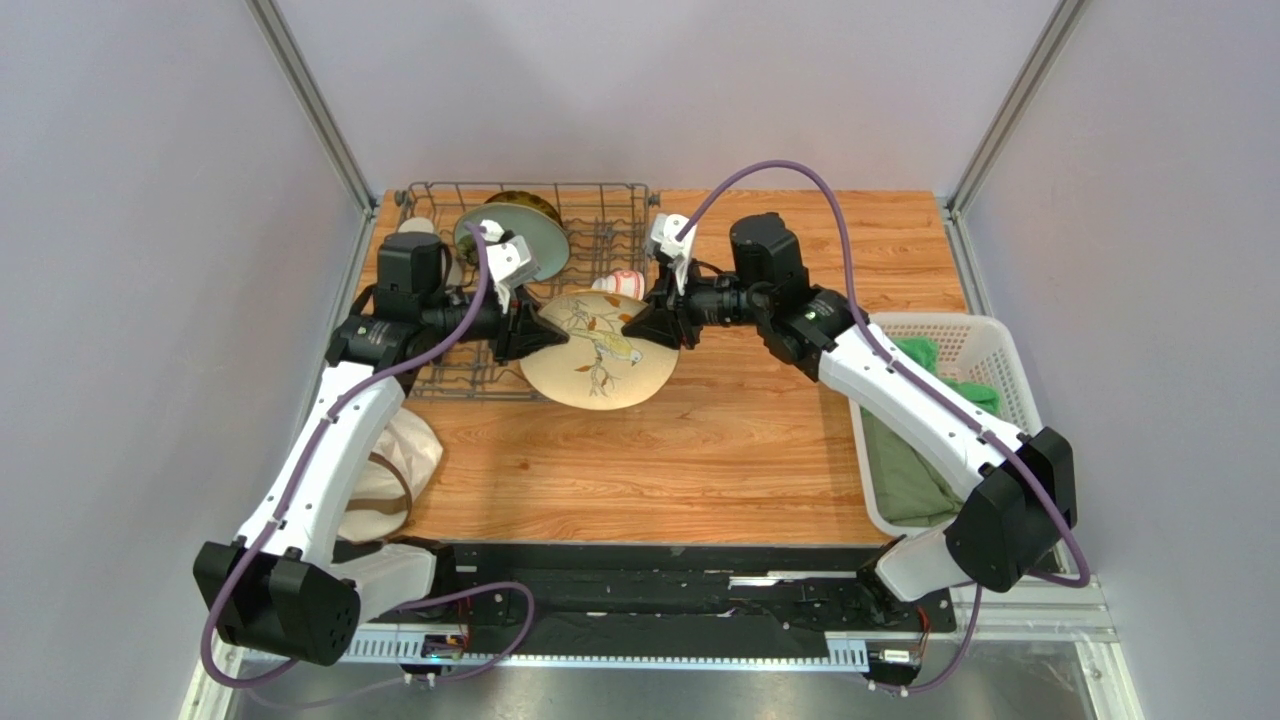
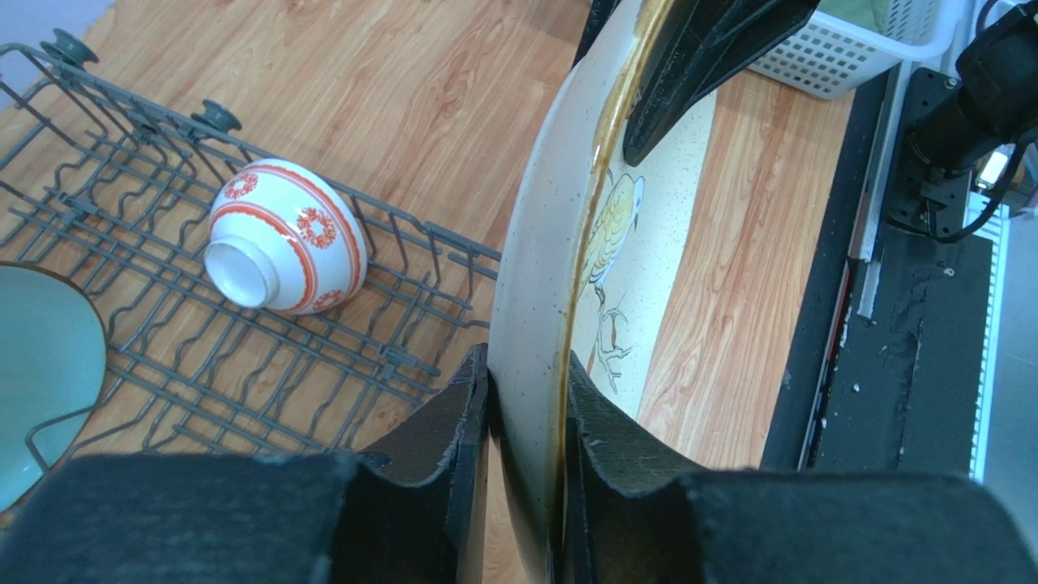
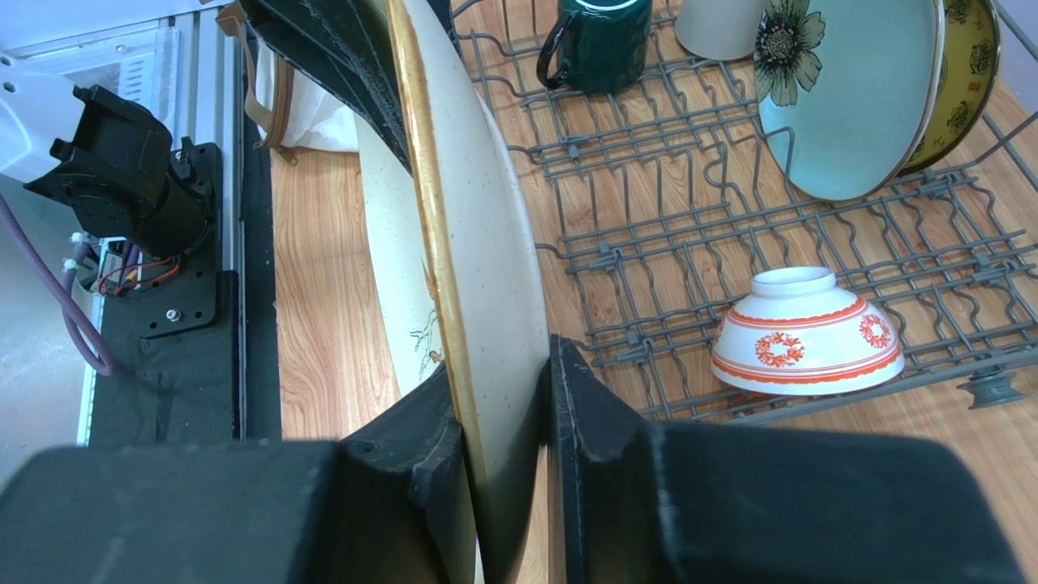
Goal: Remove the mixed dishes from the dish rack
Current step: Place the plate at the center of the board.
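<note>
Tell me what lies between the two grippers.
The cream plate: the left gripper and right gripper pinch opposite rims, nothing else between them. Top view shows it.

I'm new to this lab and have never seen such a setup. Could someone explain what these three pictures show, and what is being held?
These are two robot arms bolted at the table's near edge, each ending in a two-finger gripper. The wide picture looks down from above and behind them. The other two come from cameras on the wrists, so each shows its own fingers. On the wooden table stands a grey wire dish rack holding a red-and-white bowl, a dark green mug and a pale green flowered plate. At the right, a white basket holds green cloths. The left gripper and right gripper both clamp the cream plate, on opposite rims.
</note>
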